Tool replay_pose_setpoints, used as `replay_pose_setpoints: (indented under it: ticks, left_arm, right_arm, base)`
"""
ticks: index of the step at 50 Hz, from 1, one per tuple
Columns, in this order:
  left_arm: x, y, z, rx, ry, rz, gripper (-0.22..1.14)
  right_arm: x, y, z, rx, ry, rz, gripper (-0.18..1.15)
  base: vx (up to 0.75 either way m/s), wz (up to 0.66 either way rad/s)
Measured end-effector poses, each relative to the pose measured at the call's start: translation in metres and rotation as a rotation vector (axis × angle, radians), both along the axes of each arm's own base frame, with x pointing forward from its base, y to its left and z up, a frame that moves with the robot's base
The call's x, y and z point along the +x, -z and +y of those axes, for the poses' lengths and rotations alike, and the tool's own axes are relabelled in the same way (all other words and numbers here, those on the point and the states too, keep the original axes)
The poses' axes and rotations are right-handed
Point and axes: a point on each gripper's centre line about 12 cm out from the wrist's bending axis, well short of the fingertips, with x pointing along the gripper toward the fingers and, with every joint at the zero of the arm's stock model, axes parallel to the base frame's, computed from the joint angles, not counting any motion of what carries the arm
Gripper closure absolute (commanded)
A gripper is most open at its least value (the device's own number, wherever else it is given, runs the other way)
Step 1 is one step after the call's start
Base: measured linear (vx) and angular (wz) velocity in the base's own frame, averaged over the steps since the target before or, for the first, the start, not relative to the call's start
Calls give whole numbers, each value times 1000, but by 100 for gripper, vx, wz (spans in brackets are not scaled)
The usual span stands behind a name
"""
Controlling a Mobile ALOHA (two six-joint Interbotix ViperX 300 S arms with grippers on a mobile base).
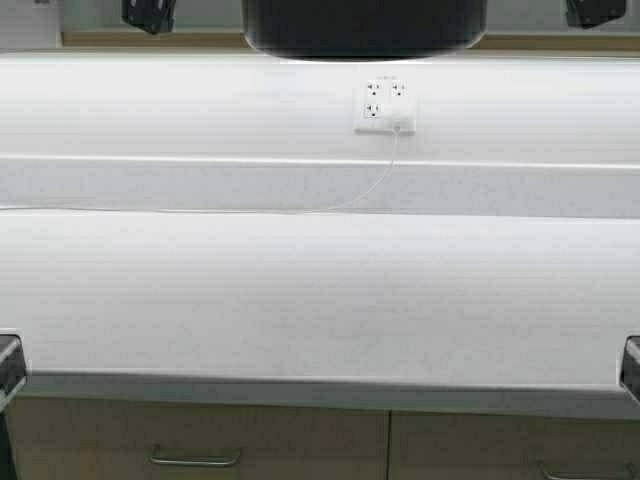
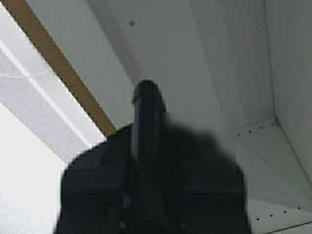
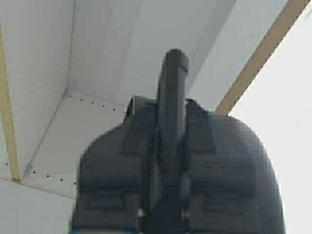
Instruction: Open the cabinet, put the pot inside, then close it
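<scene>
The pot (image 1: 365, 28) is being held level at the cabinet's (image 2: 195, 53) opening for placing inside, each loop handle being gripped by a closed claw, left (image 2: 146, 105) and right (image 3: 173, 73).

White countertop (image 1: 320, 300) meets a white wall with a socket (image 1: 385, 108).

A kitchen: a long white bench (image 1: 320, 300) runs above beige drawers (image 1: 200, 440) with bar handles, a wall socket (image 1: 385, 107) behind, a cabinet (image 2: 195, 58) overhead.
</scene>
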Motion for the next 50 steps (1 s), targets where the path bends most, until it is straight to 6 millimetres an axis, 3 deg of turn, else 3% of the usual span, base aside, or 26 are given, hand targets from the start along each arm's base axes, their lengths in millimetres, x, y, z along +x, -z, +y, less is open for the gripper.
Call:
replay_pose_setpoints:
  ticks: [15,28,39,50]
  left_arm:
    - [2,-19,-1,1,3,-11,88]
    - [15,-47,-8,-9,6,-44,88]
    - [59,-73,-23,-14,-7,-40,88]
    - [114,-77,-35,-42,-42,-47,88]
  right_arm:
    - [4,-10,0,16,5,-21,89]
    - [23,-38,4,18,19,-22,89]
    - [64,-71,12,7,38,-5,89]
    - [116,-76,8,8,88,19,89]
  base:
    - [3,-1]
    - [10,-2]
    - [11,1]
    - [11,1]
